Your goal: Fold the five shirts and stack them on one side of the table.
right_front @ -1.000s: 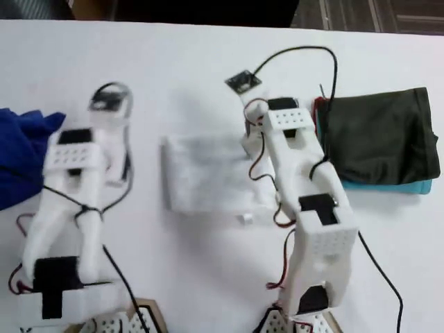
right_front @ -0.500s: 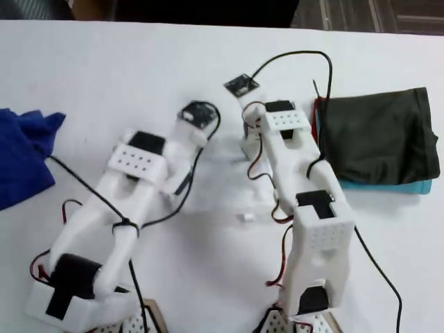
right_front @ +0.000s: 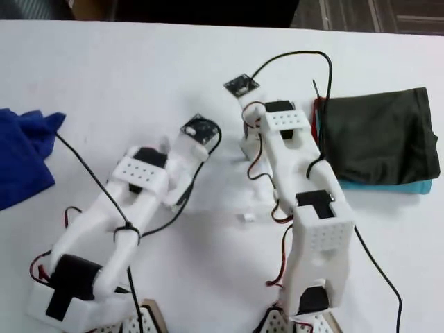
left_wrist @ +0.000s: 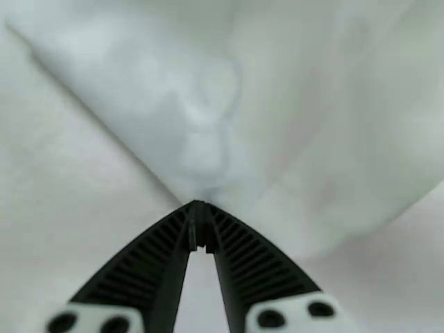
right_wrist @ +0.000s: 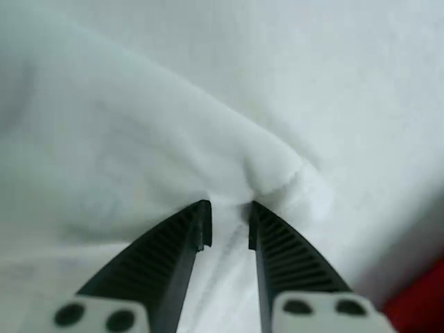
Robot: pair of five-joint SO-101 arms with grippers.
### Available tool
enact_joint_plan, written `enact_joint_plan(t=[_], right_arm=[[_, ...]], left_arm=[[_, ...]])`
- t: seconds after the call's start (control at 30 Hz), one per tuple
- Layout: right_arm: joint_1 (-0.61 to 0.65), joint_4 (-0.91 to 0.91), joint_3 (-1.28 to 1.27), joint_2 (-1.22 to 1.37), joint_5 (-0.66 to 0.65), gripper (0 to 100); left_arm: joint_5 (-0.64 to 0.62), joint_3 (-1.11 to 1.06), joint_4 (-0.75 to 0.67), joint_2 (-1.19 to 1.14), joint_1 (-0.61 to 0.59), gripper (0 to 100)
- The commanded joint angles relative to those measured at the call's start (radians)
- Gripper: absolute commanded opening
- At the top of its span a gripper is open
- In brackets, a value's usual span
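The left claw is pinched tight on a pucker of the white shirt, its jaws meeting at the tips with the cloth gathered right at them. The right claw is narrow, its jaws nipping a hemmed fold of the same shirt. The garment lies flat on the counter, spreading ahead of each claw and spanning the gap between them, so its long axis seems to run from one claw across to the other.

The stack sits just beside the right claw on its outer side, away from the left claw: a dark green shirt folded on top of a teal one. The right arm is plainly the nearer one to it. I judge the coming move to be a sideways carry towards that pile, with the left claw having the longer way to travel. A crumpled blue shirt waits well apart, beyond the left claw's outer side.
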State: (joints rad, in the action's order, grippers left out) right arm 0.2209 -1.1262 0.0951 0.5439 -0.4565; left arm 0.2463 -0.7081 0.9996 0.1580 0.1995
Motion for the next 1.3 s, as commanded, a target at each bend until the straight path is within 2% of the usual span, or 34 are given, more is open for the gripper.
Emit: enact_joint_plan(t=[0.0, 0.13, 0.3, 0.5, 0.73, 0.9, 1.1, 1.27], right_arm=[[-0.008, 0.021, 0.025, 0.008, -0.003, 10.4], [-0.008, 0.021, 0.025, 0.008, -0.003, 10.4], [-0.01, 0.022, 0.04, 0.008, -0.009, 10.4], [-0.01, 0.019, 0.107, 0.005, -0.009, 10.4], [-0.01, -0.104, 0.133, -0.107, -0.003, 10.4], [-0.028, -0.206, 0.095, -0.282, -0.003, 10.4], [-0.042, -0.234, -0.186, -0.516, -0.009, 10.4], [-0.05, -0.028, -0.608, -0.725, -0.048, 10.4]], left_arm=[[0.005, -0.07, -0.12, 0.034, 0.003, 3], [0.011, -0.136, -0.16, 0.034, 0.002, 3], [0.089, -0.193, -0.155, 0.04, -0.006, 3], [0.095, -0.189, -0.112, 0.043, -0.005, 3], [0.103, -0.035, 0.015, 0.16, -0.011, 3], [0.097, 0.105, 0.025, 0.272, -0.103, 3], [0.094, 0.17, -0.17, 0.143, -0.169, 2], [-0.005, 0.383, -0.167, -0.153, -0.164, 2]])
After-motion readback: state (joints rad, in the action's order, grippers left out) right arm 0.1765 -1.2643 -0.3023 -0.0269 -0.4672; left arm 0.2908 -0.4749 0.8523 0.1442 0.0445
